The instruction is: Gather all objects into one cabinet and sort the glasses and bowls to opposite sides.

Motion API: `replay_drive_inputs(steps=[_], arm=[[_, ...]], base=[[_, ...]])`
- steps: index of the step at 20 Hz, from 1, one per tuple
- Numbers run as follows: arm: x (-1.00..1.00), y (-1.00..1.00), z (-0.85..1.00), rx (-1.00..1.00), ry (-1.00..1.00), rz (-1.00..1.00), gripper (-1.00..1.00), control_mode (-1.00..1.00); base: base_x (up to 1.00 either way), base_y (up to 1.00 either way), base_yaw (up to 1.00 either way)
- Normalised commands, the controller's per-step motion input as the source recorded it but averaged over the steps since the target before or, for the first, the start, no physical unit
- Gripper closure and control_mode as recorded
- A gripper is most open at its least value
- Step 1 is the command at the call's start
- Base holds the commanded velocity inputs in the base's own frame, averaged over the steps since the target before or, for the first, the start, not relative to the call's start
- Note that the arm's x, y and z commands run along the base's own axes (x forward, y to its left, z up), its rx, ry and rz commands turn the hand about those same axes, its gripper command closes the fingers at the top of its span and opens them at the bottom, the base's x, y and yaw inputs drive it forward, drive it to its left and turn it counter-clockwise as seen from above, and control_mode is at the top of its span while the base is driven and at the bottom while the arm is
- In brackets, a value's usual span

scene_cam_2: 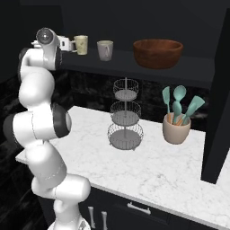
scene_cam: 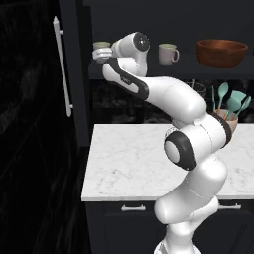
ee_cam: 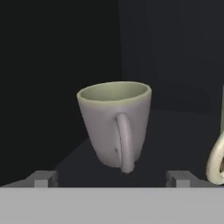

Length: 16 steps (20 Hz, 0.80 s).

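Left base view: the hand (scene_cam: 102, 53) is raised to the cabinet shelf (scene_cam: 198, 70), at a grey mug (scene_cam: 101, 46) by the shelf's left end. A second grey mug (scene_cam: 167, 54) stands well to the hand's right; the bowl (scene_cam: 222, 52) is furthest from it. The door (scene_cam: 34, 124) stands open beside the hand.

Right base view: a mottled mug (scene_cam_2: 81, 44) sits just beyond the hand (scene_cam_2: 67, 44). The bowl (scene_cam_2: 157, 53) looks empty. On the bench (scene_cam_2: 157, 170), below the hand, a pot (scene_cam_2: 176, 129) holds teal utensils and a wire basket (scene_cam_2: 125, 116) is bare.

Hand view: the grey mug (ee_cam: 115, 123) is straight ahead, upright, handle toward the hand; its inside looks empty. The fingers (ee_cam: 41, 179) stand wide apart, gripping nothing. Judged rigid, light, smooth, breakable; grip across the body, clear of the handle.
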Motion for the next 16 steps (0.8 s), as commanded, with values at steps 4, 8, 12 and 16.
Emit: replay_drive_inputs(steps=[4,8,12,16], arm=[[-0.62,-0.33,0.11,0.00,0.00,0.00,-1.00,-1.00],[-0.96,-0.38,0.26,0.00,-0.02,0.00,-1.00,-1.00],[-1.00,-0.27,0.07,0.00,-0.05,0.00,-1.00,-1.00],[-1.00,-0.18,0.01,0.00,-0.06,0.00,-1.00,-1.00]], base=[[0.00,0.00,0.00],[0.00,0.00,0.00],[0.00,0.00,0.00],[0.00,0.00,0.00]])
